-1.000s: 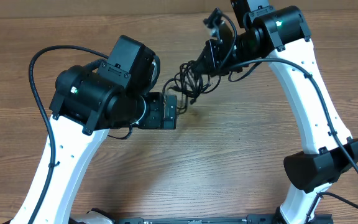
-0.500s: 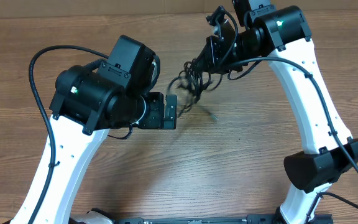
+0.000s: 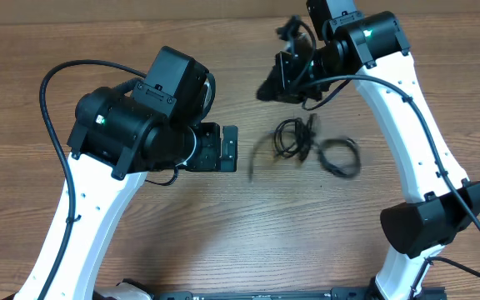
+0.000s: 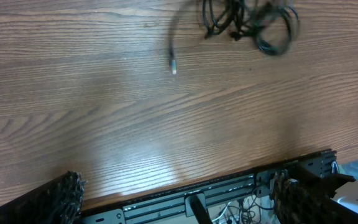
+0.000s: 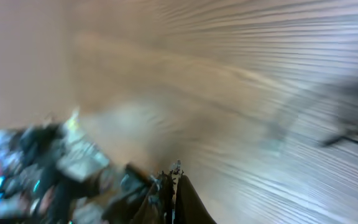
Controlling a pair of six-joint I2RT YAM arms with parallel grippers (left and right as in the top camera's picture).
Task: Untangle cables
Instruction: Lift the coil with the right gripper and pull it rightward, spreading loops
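Brown wood-grain table (image 3: 248, 233), dark metal rail (image 4: 222, 188) at its edge

White arm links (image 3: 73, 225), black joint housings (image 3: 132, 133), green lights (image 3: 101, 119), black cables (image 3: 48, 108).

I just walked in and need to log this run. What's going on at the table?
Two robot arms are working on a tangle of thin black cables. Neither holds it at this moment. The bundle lies motion-blurred on the wooden table between them, with one plug end trailing toward the left gripper, which is open and empty. The right gripper is beyond the bundle, blurred, apparently closed on nothing.
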